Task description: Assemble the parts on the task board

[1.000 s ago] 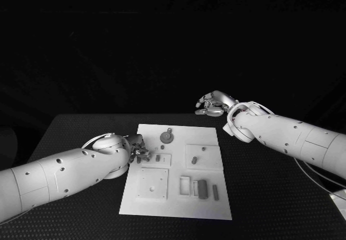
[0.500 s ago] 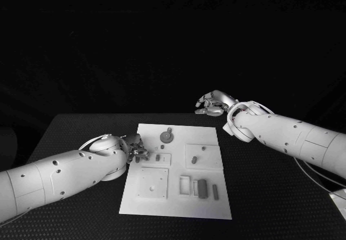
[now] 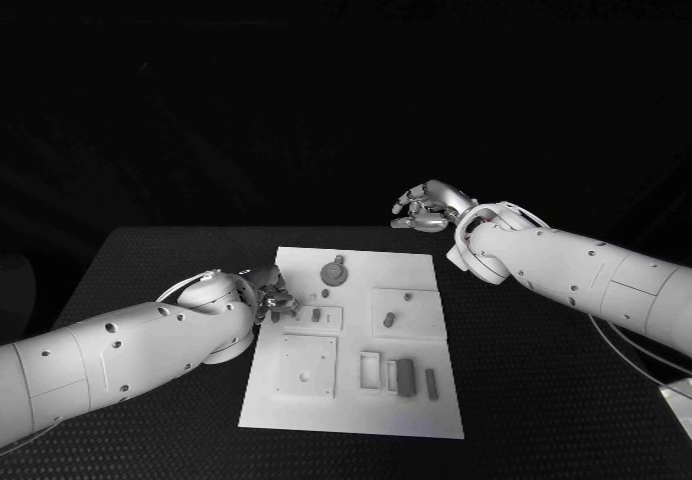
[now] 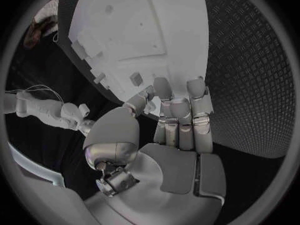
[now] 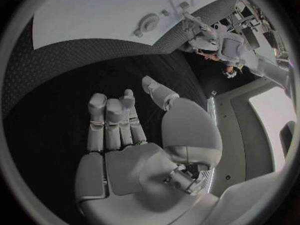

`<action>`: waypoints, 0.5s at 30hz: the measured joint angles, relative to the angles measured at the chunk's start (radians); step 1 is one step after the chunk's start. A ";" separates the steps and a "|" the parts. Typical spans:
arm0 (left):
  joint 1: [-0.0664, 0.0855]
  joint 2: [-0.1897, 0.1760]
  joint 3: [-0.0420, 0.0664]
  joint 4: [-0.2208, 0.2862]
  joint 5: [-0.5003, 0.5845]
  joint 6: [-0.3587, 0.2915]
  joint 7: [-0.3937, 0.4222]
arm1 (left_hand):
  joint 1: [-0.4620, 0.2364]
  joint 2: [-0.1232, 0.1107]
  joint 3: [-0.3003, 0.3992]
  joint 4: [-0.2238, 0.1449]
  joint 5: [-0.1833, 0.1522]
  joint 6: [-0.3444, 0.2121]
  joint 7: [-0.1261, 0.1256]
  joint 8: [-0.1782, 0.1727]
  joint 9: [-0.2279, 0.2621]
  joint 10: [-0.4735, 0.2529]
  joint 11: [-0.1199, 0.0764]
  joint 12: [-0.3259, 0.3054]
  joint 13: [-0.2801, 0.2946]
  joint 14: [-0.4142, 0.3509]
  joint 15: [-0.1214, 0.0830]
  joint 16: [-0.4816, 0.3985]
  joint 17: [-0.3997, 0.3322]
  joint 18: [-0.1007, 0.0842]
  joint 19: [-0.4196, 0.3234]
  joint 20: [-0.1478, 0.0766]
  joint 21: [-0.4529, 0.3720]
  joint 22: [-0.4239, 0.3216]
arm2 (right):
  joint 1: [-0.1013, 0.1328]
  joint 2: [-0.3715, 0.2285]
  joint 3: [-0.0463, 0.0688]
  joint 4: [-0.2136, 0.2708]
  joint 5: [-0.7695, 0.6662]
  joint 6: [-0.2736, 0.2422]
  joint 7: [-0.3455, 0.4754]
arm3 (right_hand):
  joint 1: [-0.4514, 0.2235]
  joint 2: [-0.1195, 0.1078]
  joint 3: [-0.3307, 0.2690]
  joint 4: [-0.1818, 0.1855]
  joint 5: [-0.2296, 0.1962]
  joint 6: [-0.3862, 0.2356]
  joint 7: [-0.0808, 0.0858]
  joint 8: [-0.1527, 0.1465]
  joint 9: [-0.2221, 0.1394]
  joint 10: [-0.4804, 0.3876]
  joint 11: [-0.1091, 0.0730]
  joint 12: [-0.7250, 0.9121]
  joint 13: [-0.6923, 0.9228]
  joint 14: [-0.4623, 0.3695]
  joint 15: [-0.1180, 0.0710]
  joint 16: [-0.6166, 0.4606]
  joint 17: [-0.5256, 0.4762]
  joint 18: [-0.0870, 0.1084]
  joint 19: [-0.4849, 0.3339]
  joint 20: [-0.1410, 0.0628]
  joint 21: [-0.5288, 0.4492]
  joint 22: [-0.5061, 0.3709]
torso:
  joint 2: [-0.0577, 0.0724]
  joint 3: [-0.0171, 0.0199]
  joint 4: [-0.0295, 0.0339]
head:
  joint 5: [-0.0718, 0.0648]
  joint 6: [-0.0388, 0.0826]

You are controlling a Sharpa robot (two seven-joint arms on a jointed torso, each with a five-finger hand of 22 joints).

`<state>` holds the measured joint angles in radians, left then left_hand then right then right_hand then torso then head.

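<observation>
Head view: left hand (image 3: 274,300), fingers together over the left edge of the white rectangular task board (image 3: 361,400), has barely shifted; whether it holds a small grey part (image 3: 387,320) is unclear. Right hand (image 3: 427,208), loosely curled and empty, stays beyond the counter's far edge.

A black table (image 3: 173,250) with a fine, ribbed, mesh-like surface fills the lower half of the scene, its far edge running straight across at about mid-height in the head view. Beyond that edge, the backdrop is wholly dark, with no wall, window or furniture to be made out. A pale cable (image 3: 635,350) trails across the tabletop at the near right, close to a small light-coloured object (image 3: 678,400) at the table's right margin. The light is dim and falls from above, leaving the table's far corners in shadow.
</observation>
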<state>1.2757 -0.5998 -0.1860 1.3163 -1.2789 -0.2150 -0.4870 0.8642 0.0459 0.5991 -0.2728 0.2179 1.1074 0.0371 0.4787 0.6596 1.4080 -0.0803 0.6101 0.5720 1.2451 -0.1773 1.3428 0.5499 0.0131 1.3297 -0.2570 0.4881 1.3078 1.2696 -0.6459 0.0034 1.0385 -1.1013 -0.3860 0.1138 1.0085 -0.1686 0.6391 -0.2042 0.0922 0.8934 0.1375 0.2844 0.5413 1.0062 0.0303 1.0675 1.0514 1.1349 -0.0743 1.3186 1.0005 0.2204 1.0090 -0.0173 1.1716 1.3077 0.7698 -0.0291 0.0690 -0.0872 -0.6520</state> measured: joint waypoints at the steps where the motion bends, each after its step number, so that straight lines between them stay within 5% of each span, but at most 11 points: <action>1: -0.002 0.000 0.000 0.001 0.000 -0.001 0.000 | 0.000 0.000 0.000 0.000 -0.006 0.000 0.000 0.000 0.000 0.000 0.000 0.000 -0.001 0.000 0.000 0.000 -0.001 0.000 0.000 0.000 0.000 0.000 | 0.000 0.000 0.000 0.000 0.000 0.000 0.000 | 0.000 0.000 0.000 0.000 0.000 0.000 0.000 0.000 0.000 0.000 0.000 0.000 0.000 0.000 0.000 0.000 0.000 0.000 0.000 0.000 0.000 0.000 | 0.000 0.0000 0.0000 | 0.000 0.000; 15: -0.008 -0.001 -0.001 0.016 0.003 -0.006 0.000 | 0.000 0.000 0.000 0.000 -0.018 0.000 0.000 -0.002 -0.001 -0.004 -0.004 0.000 -0.002 0.000 0.000 0.000 -0.002 0.000 -0.001 0.000 0.000 0.000 | 0.000 -0.002 0.000 0.001 0.000 0.000 0.000 | 0.000 0.000 0.000 0.000 0.000 0.001 -0.001 0.000 0.001 0.000 0.000 0.000 0.000 0.000 0.000 0.000 0.000 0.000 0.000 0.000 0.000 0.000 | 0.000 0.0000 -0.0004 | 0.000 -0.002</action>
<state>1.2678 -0.6004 -0.1866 1.3328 -1.2761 -0.2206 -0.4867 0.8642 0.0460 0.5991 -0.2729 0.2001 1.1074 0.0371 0.4770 0.6589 1.4045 -0.0838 0.6101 0.5696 1.2451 -0.1774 1.3428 0.5481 0.0132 1.3291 -0.2574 0.4881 1.3076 1.2696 -0.6476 0.0034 1.0392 -1.1013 -0.3857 0.1139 1.0085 -0.1686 0.6391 -0.2042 0.0922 0.8940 0.1369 0.2844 0.5421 1.0062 0.0303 1.0675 1.0515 1.1349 -0.0743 1.3186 1.0006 0.2204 1.0090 -0.0173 1.1716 1.3077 0.7698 -0.0291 0.0686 -0.0870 -0.6539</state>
